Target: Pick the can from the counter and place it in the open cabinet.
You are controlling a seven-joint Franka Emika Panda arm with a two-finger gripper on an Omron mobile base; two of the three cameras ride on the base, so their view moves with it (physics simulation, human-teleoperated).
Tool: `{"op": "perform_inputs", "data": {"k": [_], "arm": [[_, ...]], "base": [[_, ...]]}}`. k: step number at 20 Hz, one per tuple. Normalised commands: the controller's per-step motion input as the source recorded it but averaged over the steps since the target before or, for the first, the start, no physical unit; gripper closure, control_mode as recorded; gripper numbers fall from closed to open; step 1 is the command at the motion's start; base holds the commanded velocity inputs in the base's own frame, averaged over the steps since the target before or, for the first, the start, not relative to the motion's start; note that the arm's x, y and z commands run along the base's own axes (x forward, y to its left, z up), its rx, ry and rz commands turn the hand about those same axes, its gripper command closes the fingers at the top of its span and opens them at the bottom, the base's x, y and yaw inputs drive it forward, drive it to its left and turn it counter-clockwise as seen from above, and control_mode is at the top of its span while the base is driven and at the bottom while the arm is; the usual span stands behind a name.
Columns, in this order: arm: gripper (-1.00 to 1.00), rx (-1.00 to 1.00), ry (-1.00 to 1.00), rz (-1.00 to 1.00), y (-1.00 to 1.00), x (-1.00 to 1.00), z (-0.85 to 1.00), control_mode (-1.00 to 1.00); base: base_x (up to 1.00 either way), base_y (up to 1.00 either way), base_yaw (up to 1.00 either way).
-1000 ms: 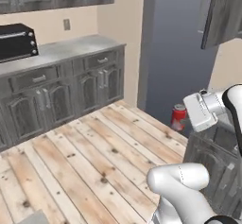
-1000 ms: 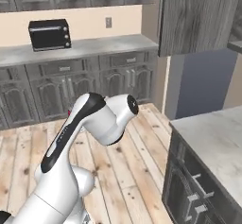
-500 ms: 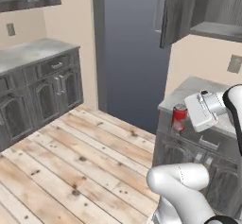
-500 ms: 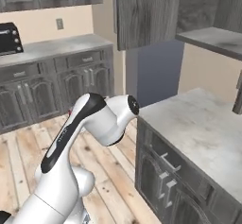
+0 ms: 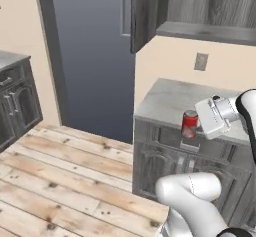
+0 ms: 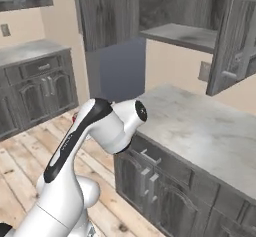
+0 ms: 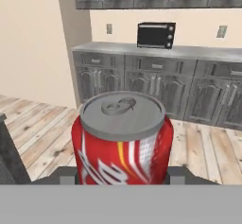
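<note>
My gripper point(image 5: 195, 126) is shut on the red can point(image 5: 189, 123) and holds it upright in the air, in front of the near edge of the pale grey marble counter point(image 5: 172, 98). From the hand camera the can point(image 7: 122, 142) is close up, silver top showing, with the dark fingertips point(image 7: 66, 173) on either side of its base. Above the counter point(image 6: 200, 126) hangs the dark wood-grain cabinet point(image 6: 107, 11), its door point(image 6: 230, 36) swung open and its grey shelf point(image 6: 180, 33) bare. The cabinet shelf point(image 5: 210, 31) also sits up and right of the can.
A tall blue-grey panel point(image 5: 90, 56) stands left of the counter. A wall outlet point(image 5: 201, 61) is under the shelf. Drawer fronts point(image 6: 165, 176) face the wooden floor point(image 5: 65, 176). Behind the can, low arched cupboards point(image 7: 156, 83) carry a black oven point(image 7: 156, 34).
The whole picture has swung as the base turned: the low cupboards slid off left, the counter and open cabinet came into view. The can stays in the shut gripper.
</note>
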Motion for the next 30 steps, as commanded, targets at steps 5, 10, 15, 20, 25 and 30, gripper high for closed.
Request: {"op": "perform_inputs", "data": {"k": [5, 10, 15, 20, 25, 30], "arm": [[1.0, 0.0, 0.0, 0.0, 0.0, 0.0, 0.0, 1.0], [1.0, 0.0, 0.0, 0.0, 0.0, 0.0, 0.0, 1.0], [1.0, 0.0, 0.0, 0.0, 0.0, 0.0, 0.0, 1.0], [1.0, 0.0, 0.0, 0.0, 0.0, 0.0, 0.0, 1.0], [1.0, 0.0, 0.0, 0.0, 0.0, 0.0, 0.0, 1.0], [1.0, 0.0, 0.0, 0.0, 0.0, 0.0, 0.0, 1.0]], "base": [[0.44, 0.01, -0.45], [0.51, 0.18, -0.39], [0.55, 0.3, -0.3], [0.58, 0.39, -0.26], [0.57, 0.22, -0.25], [0.48, 0.16, -0.29]]}}
